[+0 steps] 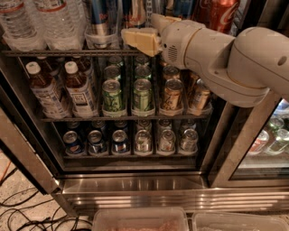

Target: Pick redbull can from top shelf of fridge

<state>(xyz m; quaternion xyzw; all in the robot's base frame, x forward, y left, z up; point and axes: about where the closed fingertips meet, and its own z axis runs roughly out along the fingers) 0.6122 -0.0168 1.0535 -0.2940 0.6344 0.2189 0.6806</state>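
Observation:
Three slim blue-and-silver redbull cans stand on the top shelf [54, 53] of the fridge [135, 185], one at the left [101, 18] and two to its right [134, 12], all cut off by the top of the view. My gripper [141, 39], cream-coloured on a white arm [226, 58], reaches in from the right. It is at the shelf's front edge, directly in front of and just below the middle redbull can. A red Coca-Cola can [221, 13] stands behind the arm to the right.
Water bottles [54, 22] stand at the top left. The middle shelf holds tea bottles [76, 88] and green cans [113, 94] and tan cans [171, 94]. The bottom shelf holds several short cans [143, 140]. The door frame [239, 144] is at the right, and plastic bins [140, 220] are below.

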